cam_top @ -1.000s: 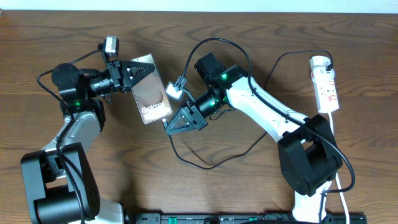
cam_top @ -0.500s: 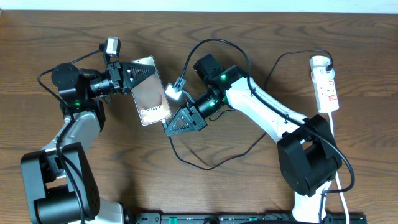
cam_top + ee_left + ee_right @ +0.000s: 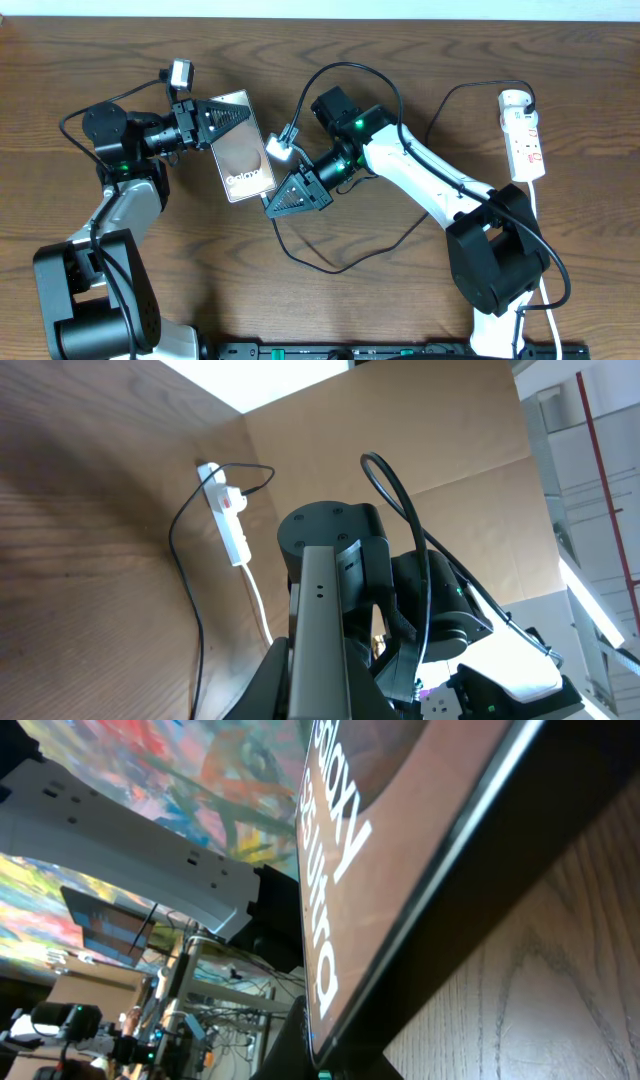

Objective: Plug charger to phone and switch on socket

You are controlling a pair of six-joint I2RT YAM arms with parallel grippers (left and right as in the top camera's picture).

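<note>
Quick look from my remote seat. The phone point(image 3: 245, 150) sits at about 10 o'clock from the middle of the bench point(image 3: 200, 290). It lies at an angle, screen up, with the white lettering near its 5 o'clock end.

The left jaws are clamped on the phone's 11 o'clock end. On the left wrist cam, the phone point(image 3: 320, 630) shows edge-on as a grey slab coming straight up out of the grip.

The right jaws are pinched closed right at the phone's 5 o'clock end. The free end of the charger point(image 3: 325, 268) runs into them, and from there the black cable loops away toward 6 o'clock and back under the white arm. I can't make out the plug tip itself. The right wrist cam is basically nose to the phone point(image 3: 400, 850): lettering, the dark bottom edge, wood grain and the room beyond.

The socket point(image 3: 522, 135) is way out toward 3 o'clock, close to the right arm's elbow, with a black plug at its 12 o'clock end. The left wrist cam shows the socket point(image 3: 230, 520) too.
</note>
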